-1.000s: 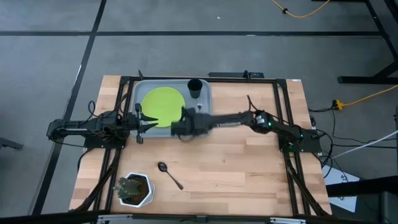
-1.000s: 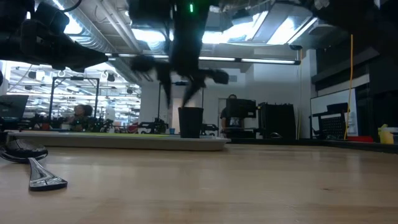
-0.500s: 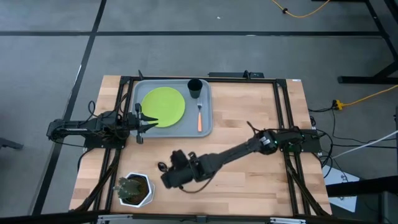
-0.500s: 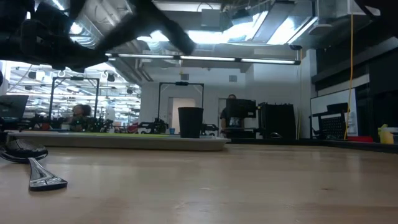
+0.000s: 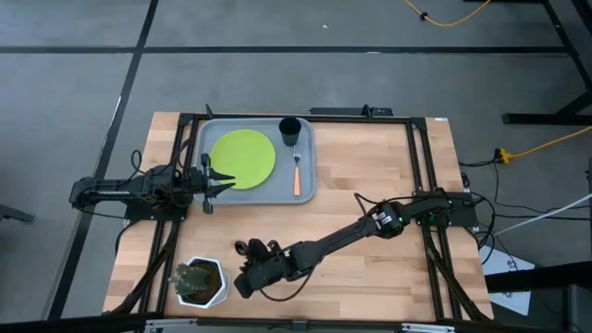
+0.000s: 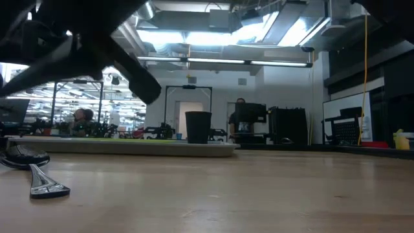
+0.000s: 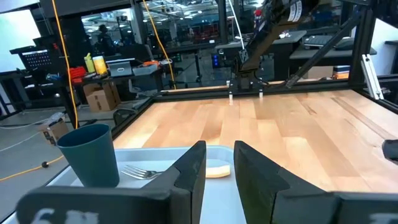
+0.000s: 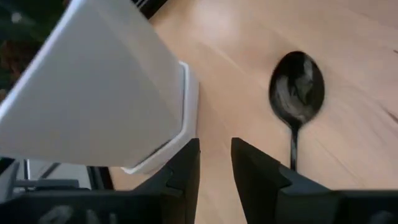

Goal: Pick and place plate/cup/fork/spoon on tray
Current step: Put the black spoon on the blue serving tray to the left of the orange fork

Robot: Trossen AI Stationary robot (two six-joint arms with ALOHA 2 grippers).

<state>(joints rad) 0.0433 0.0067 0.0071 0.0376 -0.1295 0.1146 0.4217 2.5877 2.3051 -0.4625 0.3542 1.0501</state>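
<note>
The lime-green plate [image 5: 243, 157], the dark cup [image 5: 289, 131] and the orange-handled fork [image 5: 297, 174] rest on the grey-blue tray [image 5: 268, 193] at the table's far left. The dark spoon [image 8: 296, 93] lies flat on the wood beside the white pot [image 8: 106, 87]; its bowl shows in the high view [image 5: 240, 247]. My right gripper [image 5: 245, 276] hangs over the spoon's handle, next to the pot, with its fingers close together and nothing between them [image 8: 215, 163]. My left gripper [image 5: 227, 180] waits at the tray's left edge, open and empty [image 7: 219, 163].
The white hexagonal pot with a plant [image 5: 199, 282] stands at the near left corner, right beside my right gripper. Dark frame rails run along the table's left and right sides. Bare wood lies right of the tray and the spoon.
My right gripper has swung from over the tray toward the table's near edge and left, down to the spoon beside the pot. The fork, hidden under that gripper a second ago, now shows lying on the tray.
</note>
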